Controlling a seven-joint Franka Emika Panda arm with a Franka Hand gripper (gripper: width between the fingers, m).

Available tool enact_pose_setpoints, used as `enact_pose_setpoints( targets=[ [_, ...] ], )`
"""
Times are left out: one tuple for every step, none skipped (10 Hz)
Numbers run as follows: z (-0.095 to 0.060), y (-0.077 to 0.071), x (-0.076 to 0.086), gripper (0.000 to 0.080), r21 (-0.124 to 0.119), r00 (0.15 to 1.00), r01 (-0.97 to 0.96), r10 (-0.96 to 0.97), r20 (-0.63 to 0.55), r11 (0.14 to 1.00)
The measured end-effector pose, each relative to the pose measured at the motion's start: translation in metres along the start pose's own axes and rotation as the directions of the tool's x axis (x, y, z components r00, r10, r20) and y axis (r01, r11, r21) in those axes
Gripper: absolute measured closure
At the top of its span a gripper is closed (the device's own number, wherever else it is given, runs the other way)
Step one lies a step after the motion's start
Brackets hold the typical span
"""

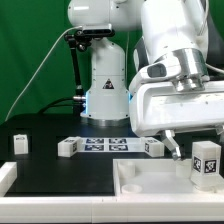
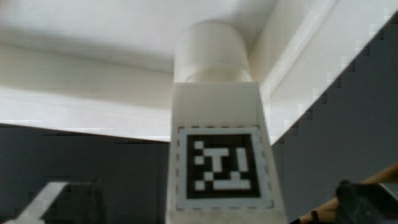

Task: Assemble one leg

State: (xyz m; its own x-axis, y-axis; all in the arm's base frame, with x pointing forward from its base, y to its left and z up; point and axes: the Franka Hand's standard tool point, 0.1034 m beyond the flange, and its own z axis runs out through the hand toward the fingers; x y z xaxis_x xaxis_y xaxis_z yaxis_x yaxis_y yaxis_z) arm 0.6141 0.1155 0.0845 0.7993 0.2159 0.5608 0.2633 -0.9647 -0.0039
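The leg (image 1: 205,163) is observed as a small white blocky peg bearing a black-and-white square marker tag on its face. It is stood upright, positioned just below and between the spread fingers of the gripper (image 1: 188,152). In the wrist view, the leg (image 2: 217,130) is seen with its tagged block standing at the tray's round corner post.
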Motion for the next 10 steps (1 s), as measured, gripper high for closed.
enact_pose_setpoints(
  targets=[
    [-0.006,0.001,0.007,0.0151,0.0,1.0,0.003,-0.003,0.001,1.0],
    [-0.008,0.0,0.008,0.0151,0.005,1.0,0.005,-0.005,0.018,1.0],
    [-0.005,-0.003,0.006,0.0151,0.016,0.999,0.006,-0.006,0.05,1.0],
    [-0.006,-0.002,0.007,0.0151,0.013,0.999,0.005,-0.005,0.042,1.0],
    [-0.005,-0.002,0.006,0.0151,0.016,0.999,0.004,-0.005,0.05,1.0],
    [0.001,-0.006,-0.002,0.0151,0.044,0.987,0.0,-0.007,0.159,0.999],
    [0.004,-0.004,0.002,0.0151,0.064,0.97,-0.008,-0.008,0.244,0.998],
    [0.004,-0.005,0.006,0.0151,0.081,0.948,-0.021,-0.006,0.32,0.996],
    [0.003,-0.006,0.008,0.0151,0.096,0.926,-0.028,-0.011,0.376,0.995],
    [-0.002,-0.011,0.006,0.0151,0.118,0.875,-0.054,-0.01,0.484,0.992]
  ],
)
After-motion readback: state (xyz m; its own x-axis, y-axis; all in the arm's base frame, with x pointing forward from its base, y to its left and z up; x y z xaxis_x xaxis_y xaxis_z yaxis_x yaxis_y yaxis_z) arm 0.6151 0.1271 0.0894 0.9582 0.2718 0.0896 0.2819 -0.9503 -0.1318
